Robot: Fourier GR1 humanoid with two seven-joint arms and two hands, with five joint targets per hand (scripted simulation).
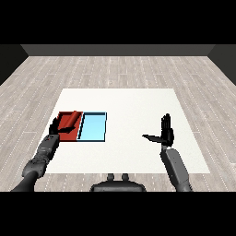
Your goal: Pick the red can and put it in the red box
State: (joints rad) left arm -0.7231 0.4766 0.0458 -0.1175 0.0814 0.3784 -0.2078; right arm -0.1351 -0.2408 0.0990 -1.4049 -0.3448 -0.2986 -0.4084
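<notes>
Over red tray (73, 133) L hand (59, 125) grips red can (70, 121) (lying tilted); R hand (166, 131) open

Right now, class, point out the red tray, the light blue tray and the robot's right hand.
red tray (70, 135): head view, its near floor.
light blue tray (92, 126): head view, middle of its floor.
right hand (167, 134): head view, its palm.

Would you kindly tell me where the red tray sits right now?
In the head view, the flat red tray lies at the table's left, touching the light blue tray, under the left robot hand.
</notes>
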